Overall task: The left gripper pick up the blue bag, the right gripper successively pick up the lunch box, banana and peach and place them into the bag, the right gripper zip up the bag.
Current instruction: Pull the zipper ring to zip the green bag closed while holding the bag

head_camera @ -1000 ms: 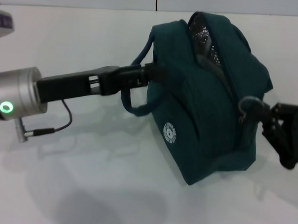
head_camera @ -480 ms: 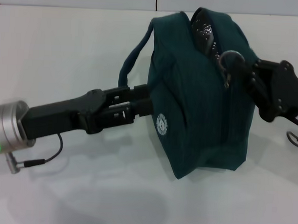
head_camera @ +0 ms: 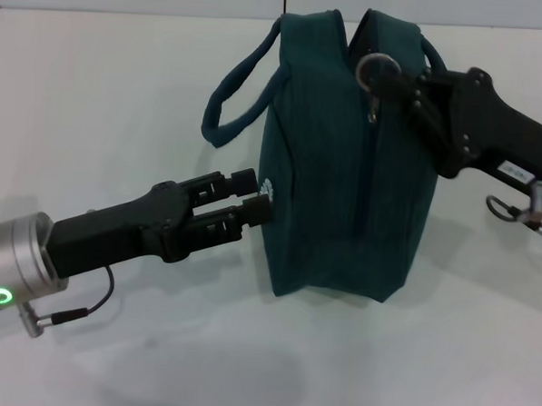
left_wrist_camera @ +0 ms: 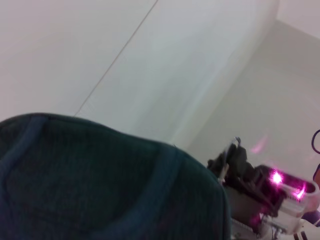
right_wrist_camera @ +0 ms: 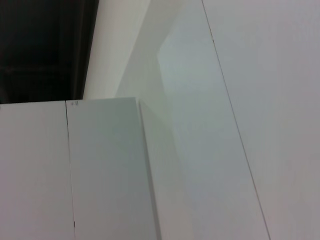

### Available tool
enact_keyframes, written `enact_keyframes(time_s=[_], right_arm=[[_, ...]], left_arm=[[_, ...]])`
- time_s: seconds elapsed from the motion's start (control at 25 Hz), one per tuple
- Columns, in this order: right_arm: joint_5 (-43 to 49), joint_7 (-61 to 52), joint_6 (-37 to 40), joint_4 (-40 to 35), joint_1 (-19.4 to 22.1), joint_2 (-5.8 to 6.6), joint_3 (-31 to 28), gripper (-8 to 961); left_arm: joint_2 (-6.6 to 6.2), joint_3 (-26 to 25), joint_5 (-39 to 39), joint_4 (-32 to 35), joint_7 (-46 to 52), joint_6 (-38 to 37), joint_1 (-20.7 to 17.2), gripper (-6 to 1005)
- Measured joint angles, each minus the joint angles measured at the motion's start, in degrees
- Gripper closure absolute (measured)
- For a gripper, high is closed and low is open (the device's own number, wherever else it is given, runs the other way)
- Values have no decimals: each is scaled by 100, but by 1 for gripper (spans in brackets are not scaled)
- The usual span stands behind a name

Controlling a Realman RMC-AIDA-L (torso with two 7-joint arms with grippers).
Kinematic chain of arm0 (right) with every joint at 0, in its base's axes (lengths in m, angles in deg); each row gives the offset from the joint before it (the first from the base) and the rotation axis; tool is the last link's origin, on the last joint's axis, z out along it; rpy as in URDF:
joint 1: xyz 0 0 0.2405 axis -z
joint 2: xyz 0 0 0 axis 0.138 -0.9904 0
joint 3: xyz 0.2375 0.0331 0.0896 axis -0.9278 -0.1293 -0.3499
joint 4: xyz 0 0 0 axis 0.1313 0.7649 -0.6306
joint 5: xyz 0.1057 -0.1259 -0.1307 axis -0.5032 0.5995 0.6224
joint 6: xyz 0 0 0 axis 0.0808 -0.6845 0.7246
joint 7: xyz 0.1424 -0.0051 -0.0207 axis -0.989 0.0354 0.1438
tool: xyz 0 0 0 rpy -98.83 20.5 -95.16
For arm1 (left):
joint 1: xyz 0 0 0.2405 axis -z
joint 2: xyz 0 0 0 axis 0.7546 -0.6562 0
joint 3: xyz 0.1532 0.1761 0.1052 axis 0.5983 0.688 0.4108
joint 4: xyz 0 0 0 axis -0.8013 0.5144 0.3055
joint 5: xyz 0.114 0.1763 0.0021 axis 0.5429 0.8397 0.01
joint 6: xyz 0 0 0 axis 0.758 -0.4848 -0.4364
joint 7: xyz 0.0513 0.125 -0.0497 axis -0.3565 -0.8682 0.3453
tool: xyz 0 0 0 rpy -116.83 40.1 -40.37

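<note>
Since the earlier frame the blue bag [head_camera: 346, 161] has swung upright on the white table [head_camera: 122, 95] and its foil-lined mouth still gapes open at the top; the right gripper [head_camera: 396, 78] has travelled to the bag's top far end, fingers clenched on the ring zip pull [head_camera: 376, 70]; the left gripper [head_camera: 253, 202] presses against the bag's side by the logo, fingers open and holding nothing; zipping looks only partly done; next, the pull needs drawing further along the zip.

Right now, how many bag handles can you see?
2. On the blue bag, one handle loops out on the robot's left side; the other peeks out behind the top, by the right gripper.
</note>
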Motion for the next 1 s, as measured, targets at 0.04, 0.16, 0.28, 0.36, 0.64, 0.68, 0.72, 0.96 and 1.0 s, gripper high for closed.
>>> enact_keyframes(time_s=[0.04,0.16,0.28,0.36,0.64,0.68,0.72,0.96,1.0], right_arm=[[-1,-3,-39,17,-51,0,-4,948],[-3,-4,-125,91,-201,0,17,948],[-5,-2,-181,143,-272,0,20,948],[-5,13,-230,144,-284,0,20,948],[-7,38,-368,106,-349,0,17,948],[-2,39,-387,106,-359,0,18,948],[6,40,-404,106,-363,0,20,947],[15,51,-442,100,-375,0,25,947],[15,51,-455,99,-382,0,25,947]], left_arm=[[0,-6,-4,-46,-66,31,9,329],[9,-14,-57,-90,-207,222,29,335],[21,-12,-215,-95,-374,452,37,340],[25,-3,-341,-118,-489,523,40,343],[36,20,-468,-285,-608,559,277,355],[37,20,-468,-312,-609,557,324,357],[37,19,-465,-339,-609,556,376,358],[37,27,-467,-470,-590,567,597,368],[37,25,-480,-471,-584,576,608,370]])
